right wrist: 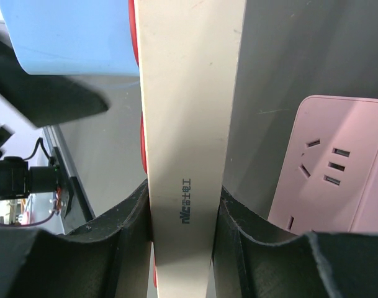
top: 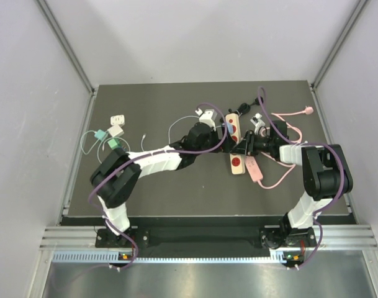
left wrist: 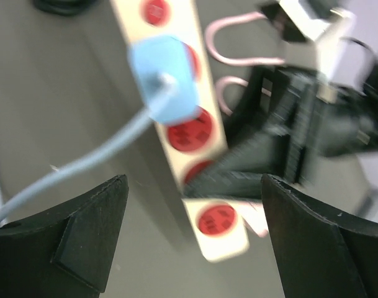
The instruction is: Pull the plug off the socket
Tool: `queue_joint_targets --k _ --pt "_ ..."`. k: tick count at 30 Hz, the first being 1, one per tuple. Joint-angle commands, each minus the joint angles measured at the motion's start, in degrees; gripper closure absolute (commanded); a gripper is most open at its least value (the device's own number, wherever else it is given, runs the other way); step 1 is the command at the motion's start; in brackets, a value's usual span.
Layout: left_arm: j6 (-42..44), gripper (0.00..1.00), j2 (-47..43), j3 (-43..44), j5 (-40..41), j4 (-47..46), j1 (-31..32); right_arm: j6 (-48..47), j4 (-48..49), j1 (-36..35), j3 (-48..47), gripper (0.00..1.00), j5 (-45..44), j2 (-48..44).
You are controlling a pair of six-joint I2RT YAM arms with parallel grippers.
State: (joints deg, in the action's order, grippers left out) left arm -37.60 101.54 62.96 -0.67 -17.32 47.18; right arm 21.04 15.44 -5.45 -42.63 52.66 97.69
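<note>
A cream power strip (top: 236,149) with red sockets lies mid-table. A light blue plug (top: 228,126) with a pale blue cable sits in one of its sockets. My right gripper (top: 245,148) is shut on the strip's socket face and underside, and the right wrist view shows the strip (right wrist: 189,124) pinched between both pads, with the plug (right wrist: 71,37) at the upper left. My left gripper (left wrist: 195,205) is open and hovers over the strip (left wrist: 198,133). The plug (left wrist: 164,77) lies ahead of its fingertips, untouched. Motion blurs the left wrist view.
A pink power strip (top: 254,167) lies right beside the cream one, also seen in the right wrist view (right wrist: 337,167); its pink cable (top: 288,115) loops to the back right. White adapters (top: 117,121) and green ones (top: 114,143) lie at the left. A white wrist camera sits behind the left gripper.
</note>
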Motion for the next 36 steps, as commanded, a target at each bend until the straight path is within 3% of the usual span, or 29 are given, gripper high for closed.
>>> queue_joint_targets --k 1,12,22,33,36 --pt "0.7 0.08 3.6 4.3 9.3 -1.5 -0.2 -1.4 6.1 0.6 -1.4 1.0 3.2 -0.8" --pt "-1.2 0.14 9.3 14.2 16.6 2.4 -0.3 -1.3 6.2 0.6 -1.5 1.0 3.3 -0.4" --pt "-2.9 0.36 12.2 20.2 18.2 9.8 -0.3 -1.2 6.1 0.5 -1.4 1.0 3.1 -0.7" --pt "-1.2 0.46 13.9 23.7 17.5 13.0 -0.2 -2.1 5.4 0.1 -1.5 1.0 2.0 -0.9" --pt "-0.4 0.58 14.7 25.2 17.6 13.8 -0.2 -2.8 4.6 -0.3 -1.8 1.0 1.3 -1.2"
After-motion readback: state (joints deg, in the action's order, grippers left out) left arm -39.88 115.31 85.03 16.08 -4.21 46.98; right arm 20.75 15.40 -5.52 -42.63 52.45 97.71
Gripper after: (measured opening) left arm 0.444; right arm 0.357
